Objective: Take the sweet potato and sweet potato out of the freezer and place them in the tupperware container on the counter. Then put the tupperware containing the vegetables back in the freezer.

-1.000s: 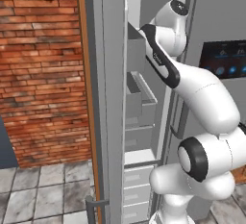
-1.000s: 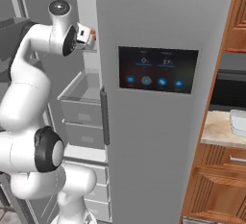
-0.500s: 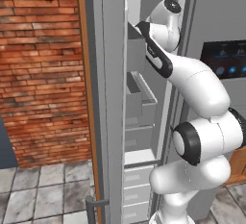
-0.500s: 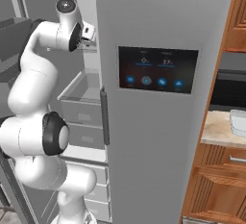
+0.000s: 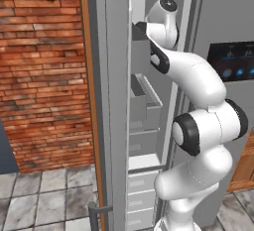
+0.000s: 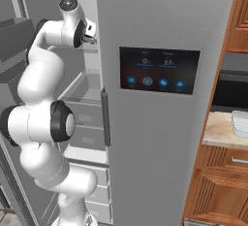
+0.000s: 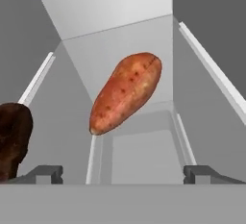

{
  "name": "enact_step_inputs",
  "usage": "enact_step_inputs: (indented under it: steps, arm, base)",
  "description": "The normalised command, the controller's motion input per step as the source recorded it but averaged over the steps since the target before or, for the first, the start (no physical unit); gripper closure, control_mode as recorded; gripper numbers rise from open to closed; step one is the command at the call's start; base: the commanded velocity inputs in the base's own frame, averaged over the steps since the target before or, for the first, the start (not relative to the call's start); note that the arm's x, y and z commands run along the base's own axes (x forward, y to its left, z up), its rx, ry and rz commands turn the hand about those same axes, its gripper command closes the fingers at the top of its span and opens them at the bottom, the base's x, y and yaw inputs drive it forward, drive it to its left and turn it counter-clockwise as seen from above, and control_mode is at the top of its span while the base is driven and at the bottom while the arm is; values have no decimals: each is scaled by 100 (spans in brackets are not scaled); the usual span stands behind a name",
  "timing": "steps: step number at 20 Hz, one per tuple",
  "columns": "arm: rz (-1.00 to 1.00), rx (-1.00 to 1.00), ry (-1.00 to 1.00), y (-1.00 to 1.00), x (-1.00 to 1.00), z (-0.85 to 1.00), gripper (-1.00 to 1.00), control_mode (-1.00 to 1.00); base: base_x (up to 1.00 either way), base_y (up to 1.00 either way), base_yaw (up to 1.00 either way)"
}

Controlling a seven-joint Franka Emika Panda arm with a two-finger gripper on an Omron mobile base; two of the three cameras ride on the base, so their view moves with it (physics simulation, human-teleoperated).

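Open end effector (image 7: 123, 174) faces, seemingly untouched, orange sweet potato (image 7: 126, 92).

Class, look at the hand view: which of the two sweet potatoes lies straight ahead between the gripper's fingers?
The orange-red sweet potato, lying aslant at the centre of the view. The darker brown-red sweet potato sits off at the left edge, beyond the left finger.

Base views flanking freezer (image 5: 149, 101); hand-view inside.

Counts in and around the freezer

Two sweet potatoes are showing in the hand view: one orange-red sweet potato (image 7: 126, 93) and one darker brown-red sweet potato (image 7: 13, 139). One tupperware container (image 6: 240, 123) is sitting on one counter (image 6: 219, 132), and one black touch panel (image 6: 159, 70) is glowing on one door.
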Motion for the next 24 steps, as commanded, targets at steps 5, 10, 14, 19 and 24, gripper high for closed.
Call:
enact_step_inputs:
  steps: [5,10,14,19,24]
  arm:
    - [-9,0,0,12,33,0,-100,-100]
    - [-8,0,2,3,32,-3,-100,-100]
    - [-5,0,4,0,38,-11,-100,-100]
    - [-4,0,1,0,38,-11,-100,-100]
    - [-4,0,1,0,30,-4,-100,-100]
  base:
    - [0,0,0]
    - [0,0,0]
    - [0,0,0]
    - [0,0,0]
    - [0,0,0]
